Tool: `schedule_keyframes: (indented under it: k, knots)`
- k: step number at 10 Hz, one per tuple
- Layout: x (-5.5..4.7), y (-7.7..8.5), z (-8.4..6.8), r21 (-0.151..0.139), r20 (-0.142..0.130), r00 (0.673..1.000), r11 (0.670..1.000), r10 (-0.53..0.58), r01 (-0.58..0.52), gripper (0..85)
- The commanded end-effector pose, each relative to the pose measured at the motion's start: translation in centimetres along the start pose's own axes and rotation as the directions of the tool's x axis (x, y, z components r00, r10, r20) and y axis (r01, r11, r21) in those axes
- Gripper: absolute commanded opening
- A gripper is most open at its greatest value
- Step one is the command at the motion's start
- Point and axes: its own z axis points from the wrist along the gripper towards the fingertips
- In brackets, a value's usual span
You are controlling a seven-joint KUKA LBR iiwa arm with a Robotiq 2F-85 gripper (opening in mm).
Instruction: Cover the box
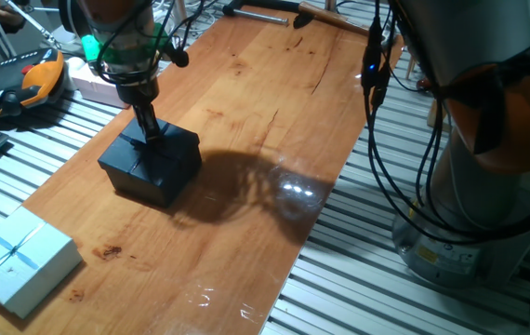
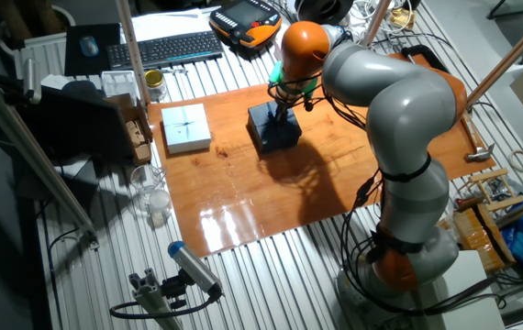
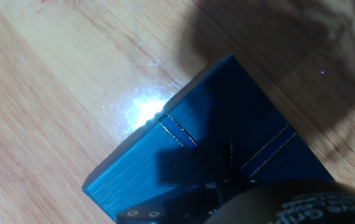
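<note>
The black box stands on the wooden board with the flat black ribbon lid resting on top of it, so its inside is hidden. It also shows in the other fixed view. My gripper comes straight down onto the middle of the lid, fingers close together at the bow. In the hand view the lid fills only part of the frame, its thin ribbon lines cross at the bow, and a dark finger shows at the bottom edge.
A pale blue gift box lies near the board's front left corner, and it shows in the other fixed view. The wooden board sits on a slatted metal table. A teach pendant and cables lie behind the board.
</note>
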Motion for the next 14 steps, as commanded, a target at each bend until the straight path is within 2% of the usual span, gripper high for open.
schedule_keyframes:
  k: [1,14]
  knots:
    - [-0.01,0.01,0.02,0.003,0.000,1.000,1.000,-0.002,0.002,0.0]
    - [-0.07,0.22,0.49,0.023,0.005,1.000,1.000,0.000,0.000,0.0]
